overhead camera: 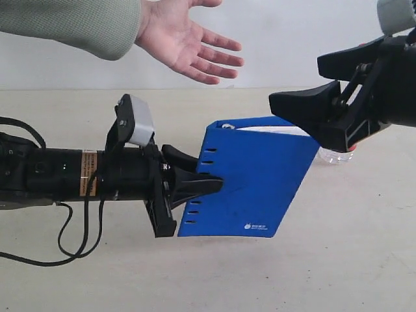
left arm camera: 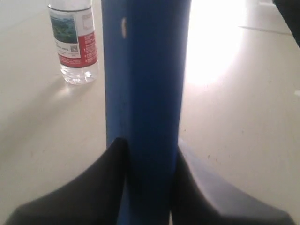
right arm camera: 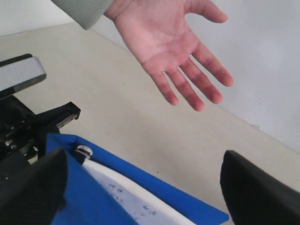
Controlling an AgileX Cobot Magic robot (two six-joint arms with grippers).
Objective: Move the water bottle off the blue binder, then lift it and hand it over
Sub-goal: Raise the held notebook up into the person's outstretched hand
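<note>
My left gripper (overhead camera: 201,174) is shut on the spine edge of the blue binder (overhead camera: 253,175) and holds it tilted up off the table. In the left wrist view the binder (left arm camera: 145,70) runs between my left gripper's (left arm camera: 149,150) fingers. The water bottle (left arm camera: 75,42) rests on the table beyond the binder, apart from it; in the exterior view only a clear piece of the bottle (overhead camera: 335,156) shows under my right arm. My right gripper (overhead camera: 298,81) hangs open above the binder's upper far corner, empty. The right wrist view shows the right gripper (right arm camera: 143,187) over the binder (right arm camera: 93,206).
A person's open hand (overhead camera: 185,42), palm up, reaches in above the table behind the binder; the hand (right arm camera: 173,51) lies ahead of my right gripper. A black cable (overhead camera: 71,227) hangs in a loop over the beige table (overhead camera: 338,260) under my left arm.
</note>
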